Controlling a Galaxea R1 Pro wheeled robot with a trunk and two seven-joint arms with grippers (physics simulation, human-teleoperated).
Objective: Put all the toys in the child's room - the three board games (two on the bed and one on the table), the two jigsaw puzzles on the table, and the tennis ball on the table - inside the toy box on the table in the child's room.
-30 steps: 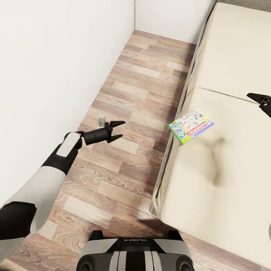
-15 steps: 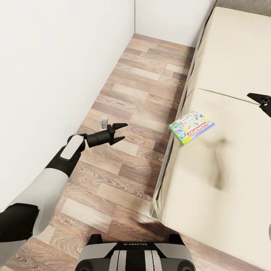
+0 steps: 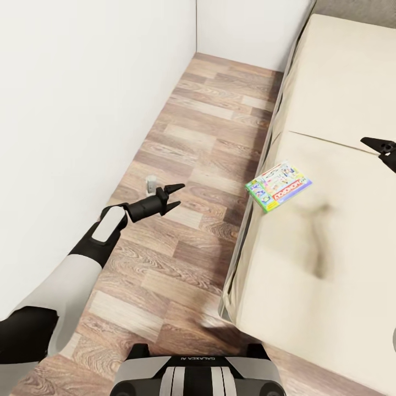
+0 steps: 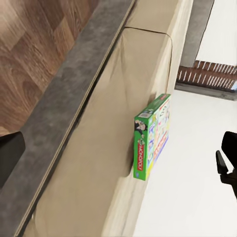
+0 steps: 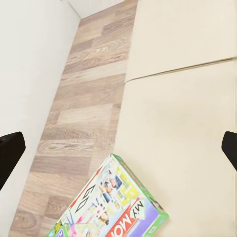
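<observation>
- Monopoly box (image 3: 279, 185), white and green, lies flat on the cream mattress of the bed (image 3: 341, 231), close to the mattress edge that faces the wood plank floor (image 3: 192, 165).
- 1 green side of the box runs askew to that edge; the red Monopoly lettering on the lid reads upside down in the head view.
- In the left wrist view the Monopoly box (image 4: 152, 136) shows its green side wall with the logo, resting on the mattress above the dark grey base (image 4: 64, 123) of the bed.
- In the right wrist view the Monopoly box (image 5: 114, 206) lies on the mattress with its colourful lid up, beside the strip of floor between bed and white wall (image 5: 29, 64).
- Left gripper (image 3: 172, 197) hangs over the floor, well apart from the box, its 2 fingers spread and nothing between them; it points towards the bed.
- Right gripper (image 3: 382, 147) shows at the head view's edge above the mattress, well apart from the box; only part of it is in the picture, and I cannot tell how far its fingers are spread. Nothing is seen in its hold.
- A small grey object (image 3: 150, 182) is mounted on the left gripper's wrist.
- A seam (image 3: 330, 143) crosses the mattress beyond the box.
</observation>
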